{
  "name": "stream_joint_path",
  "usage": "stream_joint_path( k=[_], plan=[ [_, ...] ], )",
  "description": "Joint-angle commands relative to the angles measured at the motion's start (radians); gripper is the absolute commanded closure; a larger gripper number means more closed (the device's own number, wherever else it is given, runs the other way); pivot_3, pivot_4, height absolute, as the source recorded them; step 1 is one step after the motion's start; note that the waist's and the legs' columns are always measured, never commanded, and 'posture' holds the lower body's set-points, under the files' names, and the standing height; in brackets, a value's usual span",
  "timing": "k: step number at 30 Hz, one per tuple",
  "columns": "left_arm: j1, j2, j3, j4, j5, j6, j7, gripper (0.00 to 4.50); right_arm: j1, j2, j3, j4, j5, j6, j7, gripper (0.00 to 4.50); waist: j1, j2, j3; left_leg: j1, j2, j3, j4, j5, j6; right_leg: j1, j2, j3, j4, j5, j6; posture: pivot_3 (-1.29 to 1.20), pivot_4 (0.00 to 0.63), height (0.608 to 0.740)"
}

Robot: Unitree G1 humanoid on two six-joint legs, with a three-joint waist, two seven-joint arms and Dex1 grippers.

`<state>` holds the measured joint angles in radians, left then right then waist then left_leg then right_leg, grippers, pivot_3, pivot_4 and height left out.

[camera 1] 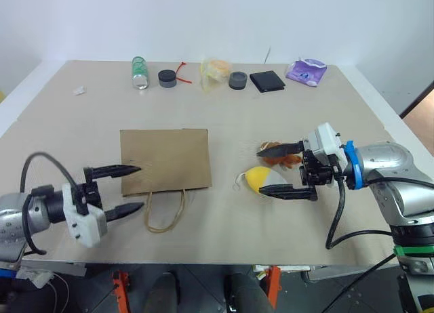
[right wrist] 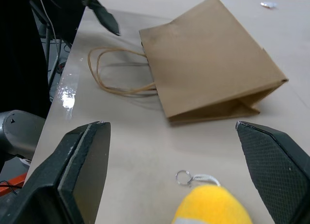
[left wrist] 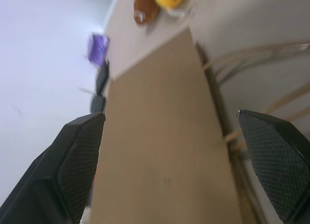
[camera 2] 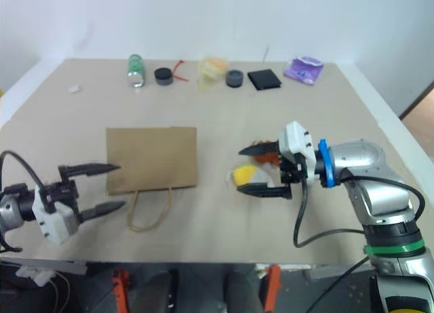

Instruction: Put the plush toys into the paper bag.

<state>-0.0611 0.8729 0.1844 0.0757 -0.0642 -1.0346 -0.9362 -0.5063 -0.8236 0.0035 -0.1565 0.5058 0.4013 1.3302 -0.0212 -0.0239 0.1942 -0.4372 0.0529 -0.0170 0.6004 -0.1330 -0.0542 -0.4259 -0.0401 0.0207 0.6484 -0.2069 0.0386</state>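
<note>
Brown kraft paper bag point(camera 1: 165, 160) lies flat on the tan surface point(camera 1: 237, 123), its cord handles point(camera 1: 165, 211) looping toward the near edge. The left claw point(camera 1: 129, 189) hangs released just beside the bag's near-left corner, one finger over the corner, holding nothing. To the bag's right, apart from it, sit the plush toys: the yellow-and-white egg toy point(camera 1: 260, 179) and, behind it, the brown-orange furry toy point(camera 1: 290, 158). The right claw point(camera 1: 274, 169) is spread wide around them, gripping neither. Along the far edge stand a bottle point(camera 1: 139, 73), two dark round lids point(camera 1: 167, 78), a yellow wrapper point(camera 1: 215, 71), a black wallet point(camera 1: 266, 81) and a purple packet point(camera 1: 306, 72).
</note>
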Motion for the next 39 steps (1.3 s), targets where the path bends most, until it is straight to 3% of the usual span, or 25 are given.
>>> stream_joint_path(
  k=[1, 16, 39],
  plan=[
    [0.006, 0.016, 0.003, 0.054, 0.037, -0.147, 0.05, 0.0, 0.016, -0.01, -0.04, -0.04, 0.015, -0.01, -0.017, 0.03, 0.0, 0.0, 0.0, 0.001, 0.001, 0.001, 0.0, 0.0, 0.0, 0.0, 0.0, 0.0, 0.0, 0.0, 0.0, 0.0, 0.15, 0.74],
    [-0.043, 0.028, -0.024, 0.248, 0.24, -0.343, 0.228, 0.0, 0.033, -0.008, -0.033, -0.056, 0.018, -0.002, -0.055, 0.03, 0.0, 0.0, 0.0, 0.0, 0.011, 0.017, 0.001, 0.0, 0.0, -0.001, 0.0, 0.0, 0.0, 0.001, 0.0, 0.0, 0.15, 0.74],
    [-0.096, 0.06, -0.128, 0.239, 0.321, -0.289, 0.384, 0.0, 0.044, -0.01, -0.042, -0.079, 0.035, 0.026, -0.088, 0.03, 0.001, 0.0, 0.0, 0.0, 0.012, 0.018, 0.001, 0.0, 0.0, -0.001, 0.0, 0.0, 0.0, 0.001, 0.0, 0.0, 0.15, 0.74]
  ],
)
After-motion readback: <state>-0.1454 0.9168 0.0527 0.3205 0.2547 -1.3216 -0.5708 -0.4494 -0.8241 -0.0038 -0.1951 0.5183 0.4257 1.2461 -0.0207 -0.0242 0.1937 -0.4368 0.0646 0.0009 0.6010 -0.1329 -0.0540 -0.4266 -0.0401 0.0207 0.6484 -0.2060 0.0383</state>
